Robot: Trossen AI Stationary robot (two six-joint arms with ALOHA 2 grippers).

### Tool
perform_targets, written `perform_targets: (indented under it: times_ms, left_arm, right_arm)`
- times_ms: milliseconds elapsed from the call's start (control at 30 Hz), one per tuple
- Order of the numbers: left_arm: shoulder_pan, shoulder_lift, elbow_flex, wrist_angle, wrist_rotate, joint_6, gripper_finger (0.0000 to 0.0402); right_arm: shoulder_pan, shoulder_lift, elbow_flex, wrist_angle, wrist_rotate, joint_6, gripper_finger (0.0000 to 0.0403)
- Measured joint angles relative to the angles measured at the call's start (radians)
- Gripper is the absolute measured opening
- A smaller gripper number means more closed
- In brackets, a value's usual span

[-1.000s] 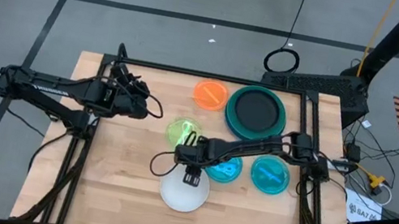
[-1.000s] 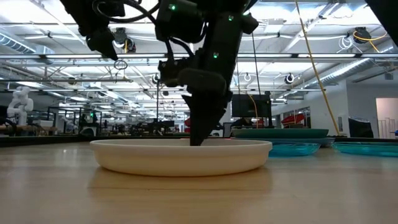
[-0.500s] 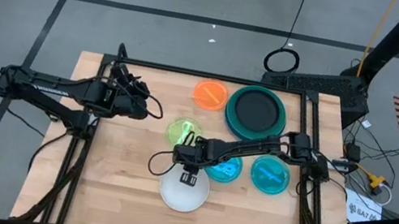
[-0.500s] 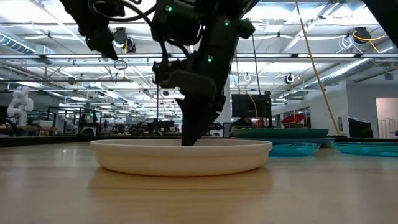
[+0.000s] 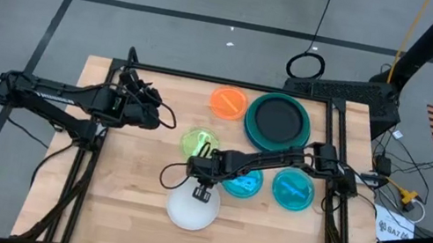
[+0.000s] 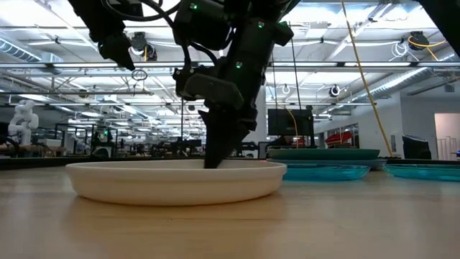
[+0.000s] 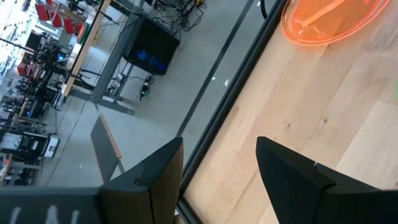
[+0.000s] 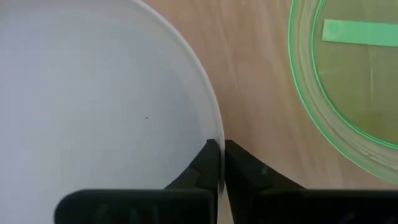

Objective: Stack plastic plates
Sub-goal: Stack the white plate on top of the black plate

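Overhead view: right gripper (image 5: 202, 193) sits low centre of frame, fingers pinched on the upper rim of the white plate (image 5: 190, 209), which lies on the wooden table (image 5: 129, 213) lower centre. Lime green plate (image 5: 197, 144) is just above it, centre; two cyan plates (image 5: 243, 182) (image 5: 293, 190) lie right of centre, one partly under the right arm. Orange plate (image 5: 228, 101) is upper centre, dark teal plate (image 5: 278, 121) beside it at upper right with a black one nested inside. Left gripper (image 5: 150, 110) waits at upper left over bare wood, holding nothing. Low view: white plate (image 6: 175, 181) fills lower left to centre, flat on the table; right gripper (image 6: 214, 155) comes down from the top onto its far rim. Teal plate (image 6: 323, 153) and a cyan plate (image 6: 327, 171) show mid right, another cyan (image 6: 424, 170) at the right edge. Left wrist view: left gripper (image 7: 219, 180), fingers (image 7: 292, 180) spread wide apart at bottom of frame, nothing between them; orange plate (image 7: 329, 22) at top right, table edge running diagonally. Right wrist view: right gripper (image 8: 221, 163) fingers closed tight on the thin rim of the white plate (image 8: 93, 106), which fills the left; lime green plate (image 8: 348, 81) at right, apart from the white one, wood between them.
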Motion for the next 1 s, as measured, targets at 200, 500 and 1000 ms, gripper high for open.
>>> perform_targets:
  times_ms: [200, 500, 1000]
  left_arm:
    - [0.0, 0.0, 0.0, -0.008, 0.0, -0.005, 0.0209]
    - [0.0, 0.0, 0.0, -0.021, 0.0, -0.021, 0.0209]
    - [0.0, 0.0, 0.0, -0.021, 0.0, -0.028, 0.0209]
  right_arm:
    - [-0.007, -0.005, 0.0, -0.007, -0.021, 0.005, 0.0004]
    - [-0.035, -0.087, -0.001, -0.063, -0.064, -0.023, 0.0002]
    - [-0.157, -0.258, -0.001, -0.301, -0.041, -0.154, 0.0001]
